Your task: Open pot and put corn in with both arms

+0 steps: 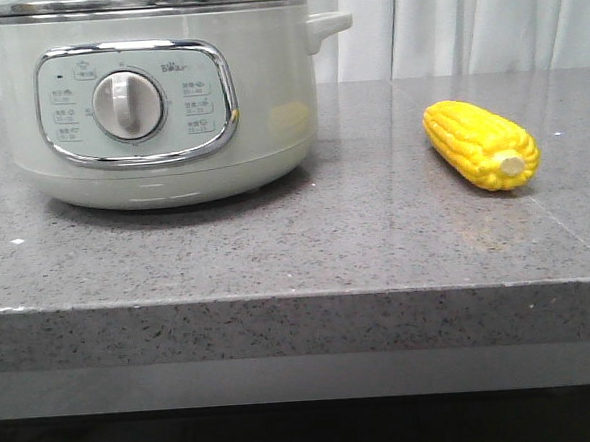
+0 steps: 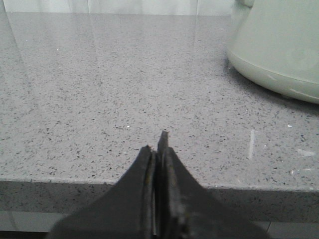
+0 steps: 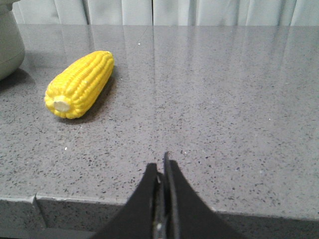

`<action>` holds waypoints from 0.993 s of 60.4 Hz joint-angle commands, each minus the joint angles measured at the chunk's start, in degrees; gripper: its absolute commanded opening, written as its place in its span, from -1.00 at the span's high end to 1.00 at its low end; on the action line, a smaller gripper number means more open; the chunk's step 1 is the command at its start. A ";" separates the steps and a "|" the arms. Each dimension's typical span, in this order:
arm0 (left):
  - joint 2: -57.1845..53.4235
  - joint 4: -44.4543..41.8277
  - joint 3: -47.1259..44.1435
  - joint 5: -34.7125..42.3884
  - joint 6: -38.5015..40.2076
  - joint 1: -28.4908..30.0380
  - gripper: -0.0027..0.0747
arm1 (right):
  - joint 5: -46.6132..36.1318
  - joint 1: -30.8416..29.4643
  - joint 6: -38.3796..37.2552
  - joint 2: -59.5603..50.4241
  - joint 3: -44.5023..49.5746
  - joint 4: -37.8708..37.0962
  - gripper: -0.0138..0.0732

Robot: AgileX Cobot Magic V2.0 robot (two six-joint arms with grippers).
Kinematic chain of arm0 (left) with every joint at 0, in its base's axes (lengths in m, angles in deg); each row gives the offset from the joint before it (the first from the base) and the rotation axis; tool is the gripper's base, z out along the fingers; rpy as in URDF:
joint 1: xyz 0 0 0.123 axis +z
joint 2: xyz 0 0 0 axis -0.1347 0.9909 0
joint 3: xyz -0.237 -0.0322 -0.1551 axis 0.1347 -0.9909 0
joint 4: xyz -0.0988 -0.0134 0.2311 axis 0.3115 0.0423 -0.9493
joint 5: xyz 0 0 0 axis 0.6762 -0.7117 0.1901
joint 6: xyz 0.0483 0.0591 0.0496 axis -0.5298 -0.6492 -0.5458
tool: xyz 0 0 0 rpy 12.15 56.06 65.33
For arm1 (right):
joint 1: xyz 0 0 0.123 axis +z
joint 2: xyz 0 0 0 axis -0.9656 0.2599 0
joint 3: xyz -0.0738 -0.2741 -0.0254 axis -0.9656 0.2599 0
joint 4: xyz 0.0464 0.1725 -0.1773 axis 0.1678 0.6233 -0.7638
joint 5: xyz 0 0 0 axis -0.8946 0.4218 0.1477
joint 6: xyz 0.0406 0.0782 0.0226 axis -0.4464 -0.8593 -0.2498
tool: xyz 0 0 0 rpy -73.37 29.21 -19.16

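Note:
The pale-green pot (image 1: pixel 153 104) stands at the left of the grey stone counter, its glass lid (image 1: pixel 141 2) on, its cream dial (image 1: pixel 128 104) facing me. The yellow corn (image 1: pixel 481 144) lies on the counter to the pot's right, its stub end toward the front edge. Neither gripper shows in the front view. My left gripper (image 2: pixel 158 144) is shut and empty over the counter's front edge, with the pot's side (image 2: pixel 279 47) off to one side. My right gripper (image 3: pixel 162 167) is shut and empty at the front edge, apart from the corn (image 3: pixel 79 84).
The counter (image 1: pixel 277 252) has a straight front edge with a drop below it. White curtains (image 1: pixel 463 20) hang behind the counter. A sliver of the pot (image 3: pixel 7 45) shows at the edge of the right wrist view.

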 commanded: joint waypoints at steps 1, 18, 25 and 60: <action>-1.23 0.56 0.03 4.86 0.41 0.06 0.98 | -4.34 -0.44 0.02 -1.29 -0.12 -0.46 0.84; -1.23 0.56 0.03 4.86 0.41 0.06 0.98 | -4.34 -0.44 0.02 -1.29 -0.12 -0.46 0.84; -1.23 0.56 0.03 4.86 0.41 0.06 0.98 | -4.34 -0.44 0.02 -1.29 -0.12 -0.46 0.84; -1.23 0.78 0.03 7.74 0.41 0.06 0.98 | -4.39 -0.44 0.02 -1.29 -0.12 -0.39 0.84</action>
